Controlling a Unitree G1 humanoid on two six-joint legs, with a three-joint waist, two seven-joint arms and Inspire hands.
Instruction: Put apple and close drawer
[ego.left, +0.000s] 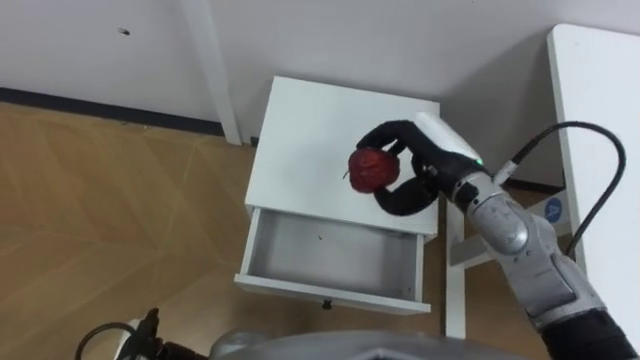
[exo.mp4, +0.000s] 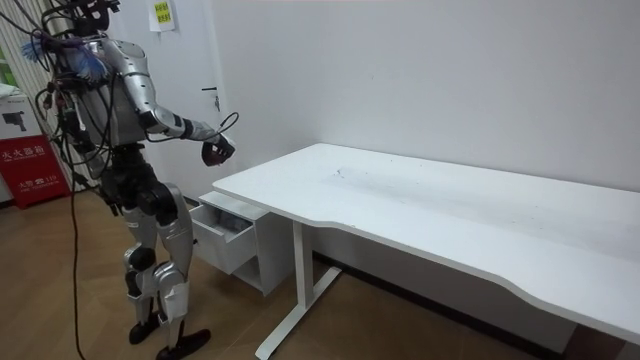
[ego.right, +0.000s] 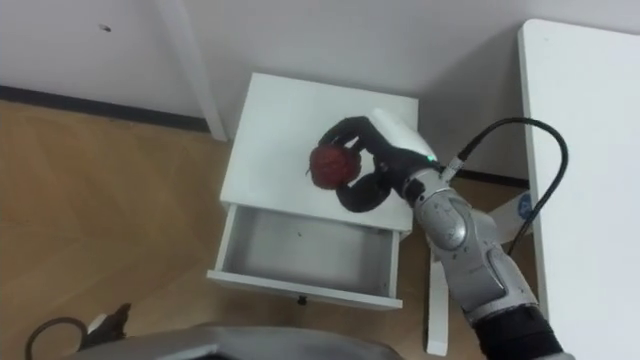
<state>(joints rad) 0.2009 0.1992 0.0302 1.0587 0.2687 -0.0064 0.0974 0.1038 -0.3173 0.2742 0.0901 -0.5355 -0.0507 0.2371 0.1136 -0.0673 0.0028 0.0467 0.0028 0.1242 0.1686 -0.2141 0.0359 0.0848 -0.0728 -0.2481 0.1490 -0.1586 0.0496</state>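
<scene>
Left eye view: the apple (ego.left: 372, 168) is held aloft in the right hand (ego.left: 425, 172), whose fingers and thumb are curled around it from the 3 o'clock side. The fruit is seen over the front edge of the cabinet (ego.left: 310, 120) top, just at 12 o'clock from the drawer (ego.left: 330, 252), which is pulled fully out toward 6 o'clock with nothing seen inside. A table (ego.left: 600, 120) is seen at 3 o'clock, well apart. What seems to be the left hand (ego.left: 150, 330) is glimpsed low at 7 o'clock, and its state cannot be told. The task is judged to be at its carrying stage: the apple is picked up but not yet lowered into the drawer. Placing, releasing and pushing the drawer shut are all left to be done.
</scene>
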